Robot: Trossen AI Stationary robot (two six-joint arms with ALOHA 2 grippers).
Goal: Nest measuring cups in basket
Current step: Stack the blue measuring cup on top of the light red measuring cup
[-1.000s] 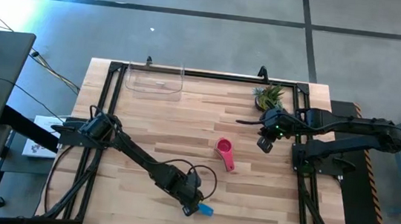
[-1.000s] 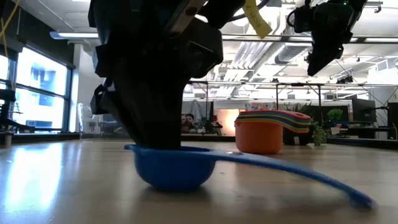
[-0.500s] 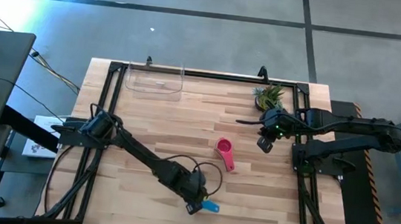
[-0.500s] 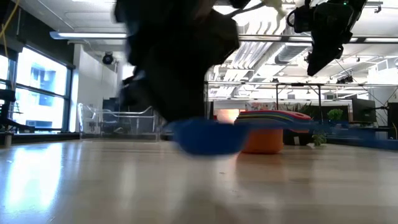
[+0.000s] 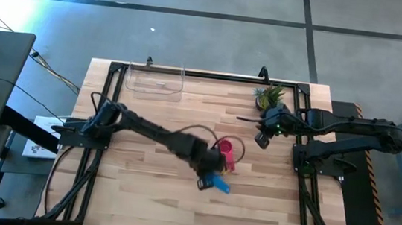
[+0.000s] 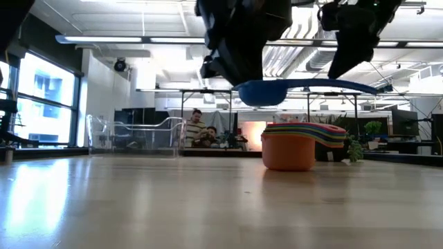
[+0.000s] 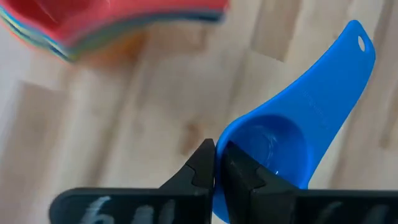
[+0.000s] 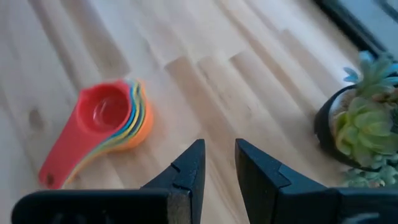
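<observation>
Moved since a second ago: left end effector (image 5: 208,175) and blue cup (image 5: 219,183), from the table's near edge up and toward mid-table; the cup then sat on the wood, now it is carried in the air.

Left end effector (image 7: 215,163): fingers clamped on the blue cup's (image 7: 292,134) rim, one inside the bowl, one outside. Cup bowl upward, handle pointing away from the fingers. In the low view the cup (image 6: 277,90) hangs level, clear of the table, above the height of the stack.

Stack of cups (image 5: 225,153): just beyond the left end effector, mid-table, right of centre. Pink cup on top, orange at the bottom (image 6: 289,151), other colours nested between, handles fanned toward the near side. Resting on the table (image 5: 148,114). From the right wrist the stack (image 8: 106,127) shows the pink bowl uppermost.

Right end effector (image 5: 263,139): above the table's right side, near the plant, well apart from the stack; fingers (image 8: 186,171) slightly apart, holding nothing.

Basket (image 5: 155,82): far-left part of the table, against the far edge, no cups inside.

Plant (image 5: 269,96): far-right corner, potted, upright.

Background: two people (image 6: 201,131) visible in the room beyond the table in the low view.
</observation>
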